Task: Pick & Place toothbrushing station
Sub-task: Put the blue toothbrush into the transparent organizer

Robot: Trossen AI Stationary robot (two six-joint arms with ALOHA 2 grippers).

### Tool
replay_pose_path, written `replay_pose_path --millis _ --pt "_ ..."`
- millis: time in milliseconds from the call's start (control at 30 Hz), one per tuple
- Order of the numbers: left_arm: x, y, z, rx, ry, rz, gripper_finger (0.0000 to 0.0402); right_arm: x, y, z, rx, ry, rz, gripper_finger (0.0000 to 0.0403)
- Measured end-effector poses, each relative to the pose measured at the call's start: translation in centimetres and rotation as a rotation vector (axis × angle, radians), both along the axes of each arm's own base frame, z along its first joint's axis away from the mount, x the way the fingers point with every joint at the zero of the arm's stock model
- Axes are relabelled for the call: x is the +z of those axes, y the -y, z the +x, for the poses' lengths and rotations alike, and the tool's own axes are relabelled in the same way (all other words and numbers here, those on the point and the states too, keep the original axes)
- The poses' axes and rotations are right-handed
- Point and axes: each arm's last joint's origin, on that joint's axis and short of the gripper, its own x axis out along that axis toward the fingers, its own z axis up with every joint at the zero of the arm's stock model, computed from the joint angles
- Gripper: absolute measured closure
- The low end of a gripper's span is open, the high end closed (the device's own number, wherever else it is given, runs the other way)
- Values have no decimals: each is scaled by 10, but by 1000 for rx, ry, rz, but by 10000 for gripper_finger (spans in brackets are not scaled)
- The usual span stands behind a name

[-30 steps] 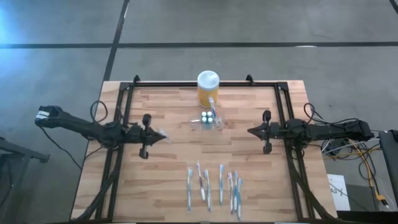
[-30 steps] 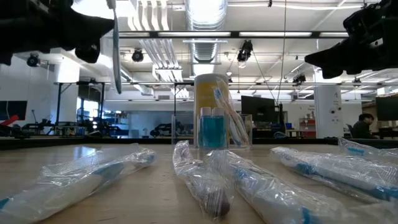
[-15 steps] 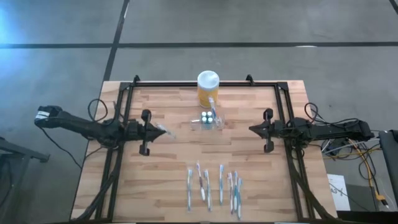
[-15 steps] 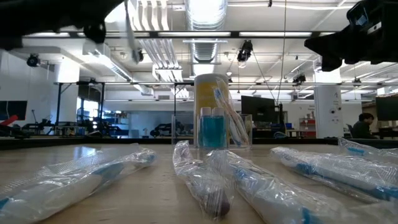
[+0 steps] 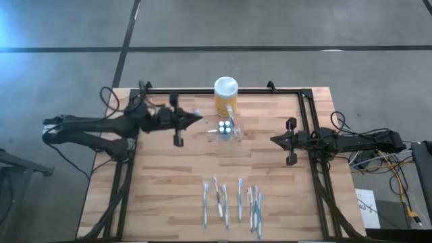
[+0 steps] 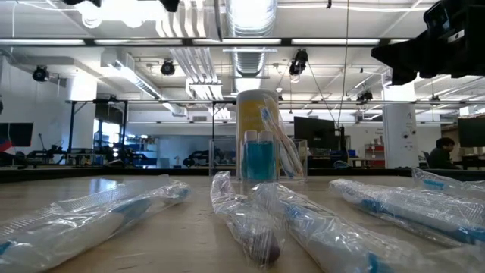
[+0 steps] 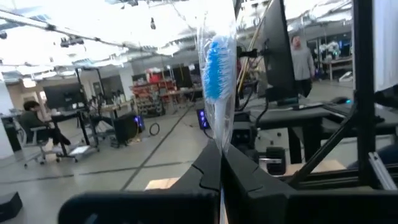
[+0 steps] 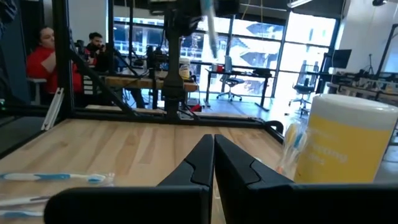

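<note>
Wooden slat table [image 5: 270, 169]. Clear rectangular station [image 5: 225, 131] sits centre-rear, just before the yellow jar [image 5: 225, 94]. Left gripper [image 5: 196, 117], moved rearward toward the jar, pinches a film-wrapped toothbrush [image 7: 216, 74]. Right gripper [image 5: 273, 141] pressed together, unchanged.

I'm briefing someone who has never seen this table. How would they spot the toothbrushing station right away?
Find the yellow jar with a white lid at the table's far edge, in the middle. Right in front of it stands the toothbrushing station, a low clear plastic holder. Unlike the opaque jar, it is see-through, with blue inside and a toothbrush leaning in it.
</note>
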Motion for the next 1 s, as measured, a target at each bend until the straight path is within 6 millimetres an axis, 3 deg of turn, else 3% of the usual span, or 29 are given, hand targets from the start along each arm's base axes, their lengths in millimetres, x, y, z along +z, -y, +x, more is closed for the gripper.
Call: replay_pose_path --millis 167,300,567,767,1000 --pt "3 -24 20 -23 -30 -16 401 0 0 0 -1 0 -6 394" --pt "-12 -43 31 4 -89 -29 401 0 0 0 -1 4 -10 394" --pt "-69 -67 48 36 -198 -145 400 0 0 0 -1 4 -10 394" --pt "-111 -68 52 29 -196 -212 400 0 0 0 -1 4 -10 394" --pt "-146 -69 52 42 -167 -292 399 0 0 0 -1 4 -10 394"
